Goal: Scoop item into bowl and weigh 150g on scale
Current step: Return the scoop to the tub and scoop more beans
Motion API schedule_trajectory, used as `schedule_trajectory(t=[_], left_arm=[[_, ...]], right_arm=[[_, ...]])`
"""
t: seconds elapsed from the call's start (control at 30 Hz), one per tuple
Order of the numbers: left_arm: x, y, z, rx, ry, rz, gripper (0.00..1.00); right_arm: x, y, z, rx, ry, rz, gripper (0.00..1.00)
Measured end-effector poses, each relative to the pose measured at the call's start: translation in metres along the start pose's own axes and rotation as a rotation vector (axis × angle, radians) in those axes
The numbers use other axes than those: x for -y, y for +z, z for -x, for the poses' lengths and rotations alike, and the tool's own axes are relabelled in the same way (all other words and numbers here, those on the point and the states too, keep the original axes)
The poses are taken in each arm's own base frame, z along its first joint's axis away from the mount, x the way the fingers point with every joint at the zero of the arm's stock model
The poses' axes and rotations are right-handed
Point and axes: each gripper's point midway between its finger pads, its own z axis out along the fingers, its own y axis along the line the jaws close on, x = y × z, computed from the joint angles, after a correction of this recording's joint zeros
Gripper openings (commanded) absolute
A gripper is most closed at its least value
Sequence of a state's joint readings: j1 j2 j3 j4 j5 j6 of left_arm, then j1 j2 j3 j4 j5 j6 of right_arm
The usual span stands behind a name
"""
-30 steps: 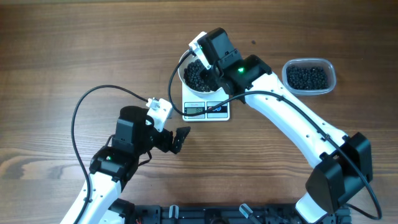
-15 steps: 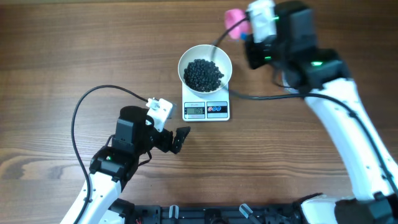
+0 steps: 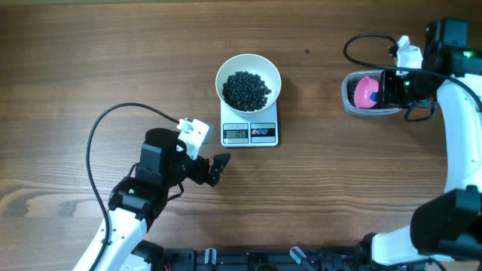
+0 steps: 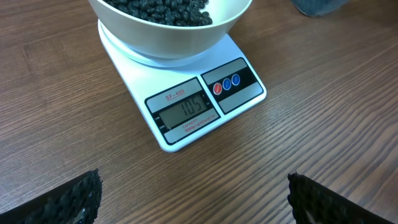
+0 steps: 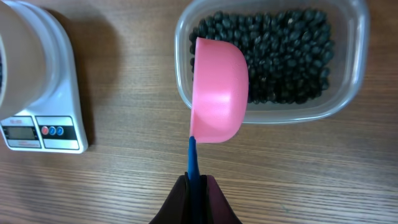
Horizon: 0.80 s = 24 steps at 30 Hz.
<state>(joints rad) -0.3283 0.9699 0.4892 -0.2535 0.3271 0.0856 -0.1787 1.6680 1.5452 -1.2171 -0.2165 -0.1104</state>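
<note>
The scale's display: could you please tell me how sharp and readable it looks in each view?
Left wrist: the scale display is crisp, digits legible, no glare. Overhead: too small to read. Right wrist: small at the left edge, digits unreadable.

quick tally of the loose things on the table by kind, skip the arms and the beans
white bowl: 1
digital scale: 1
clear plastic tub: 1
pink scoop: 1
total: 4
</note>
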Motion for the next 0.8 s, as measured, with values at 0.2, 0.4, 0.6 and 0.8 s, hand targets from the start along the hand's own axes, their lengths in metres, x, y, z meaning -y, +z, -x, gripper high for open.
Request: schedule_trajectory(t=[0.2,0.4,0.6,0.8], left_arm=[[0.000,0.000,0.000,0.000,0.000,0.000,1.00],[0.000,0.000,0.000,0.000,0.000,0.000,1.00],[0.000,0.000,0.000,0.000,0.000,0.000,1.00],[0.000,0.000,0.000,0.000,0.000,0.000,1.00]], right_arm=[[0.015,0.018,0.000,-0.049,0.010,-0.059,0.04],[0.041,0.041,0.008,-0.065,0.067,-0.172,0.04],[0.040,0.055,0.015,-0.061,0.073,-0.141,0.04],[0.018,0.072,0.015,-0.089,0.071,0.008,0.04]])
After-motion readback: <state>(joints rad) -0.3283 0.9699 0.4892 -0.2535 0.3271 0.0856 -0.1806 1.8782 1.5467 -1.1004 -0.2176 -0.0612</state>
